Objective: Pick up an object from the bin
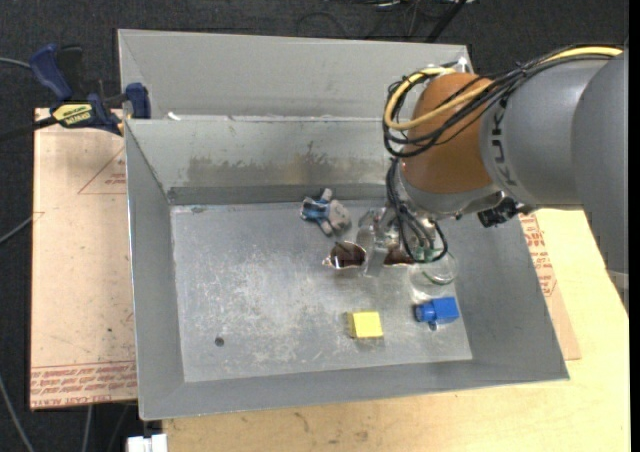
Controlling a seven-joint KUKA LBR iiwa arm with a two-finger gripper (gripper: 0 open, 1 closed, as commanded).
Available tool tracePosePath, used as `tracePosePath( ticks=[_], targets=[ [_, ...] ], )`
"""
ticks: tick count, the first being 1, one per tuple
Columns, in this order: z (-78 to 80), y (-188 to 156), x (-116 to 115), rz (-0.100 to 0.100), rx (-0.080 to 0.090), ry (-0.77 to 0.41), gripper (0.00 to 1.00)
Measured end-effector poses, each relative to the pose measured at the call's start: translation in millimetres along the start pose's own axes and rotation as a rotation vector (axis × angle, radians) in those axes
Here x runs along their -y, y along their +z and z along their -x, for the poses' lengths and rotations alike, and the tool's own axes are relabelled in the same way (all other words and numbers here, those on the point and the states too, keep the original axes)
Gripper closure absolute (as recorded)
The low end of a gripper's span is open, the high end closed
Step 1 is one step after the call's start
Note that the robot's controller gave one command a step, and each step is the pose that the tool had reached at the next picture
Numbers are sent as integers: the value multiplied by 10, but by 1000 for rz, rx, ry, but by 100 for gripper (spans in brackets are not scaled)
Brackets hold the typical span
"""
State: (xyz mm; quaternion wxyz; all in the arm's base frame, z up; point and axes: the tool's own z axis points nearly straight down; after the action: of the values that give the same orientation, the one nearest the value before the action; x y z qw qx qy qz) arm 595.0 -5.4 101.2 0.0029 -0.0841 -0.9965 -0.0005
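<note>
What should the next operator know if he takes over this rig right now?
Gripper: low in the bin, near its middle, beside a dark brown thing; a hold cannot be seen.
Others: yellow block and blue piece near the front, clear thing right of the gripper, small blue-white thing toward the back.
Done: nothing lifted yet. Left: grasp one thing, lift it out.

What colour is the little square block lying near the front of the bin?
The small square block is yellow, shown best in the camera view.
</note>
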Motion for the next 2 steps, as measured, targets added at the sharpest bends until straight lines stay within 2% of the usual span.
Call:
tracePosePath(
  ticks=[2],
  targets=[
    [37, -377, -7, 2, 16, 0, 100]
  ],
)
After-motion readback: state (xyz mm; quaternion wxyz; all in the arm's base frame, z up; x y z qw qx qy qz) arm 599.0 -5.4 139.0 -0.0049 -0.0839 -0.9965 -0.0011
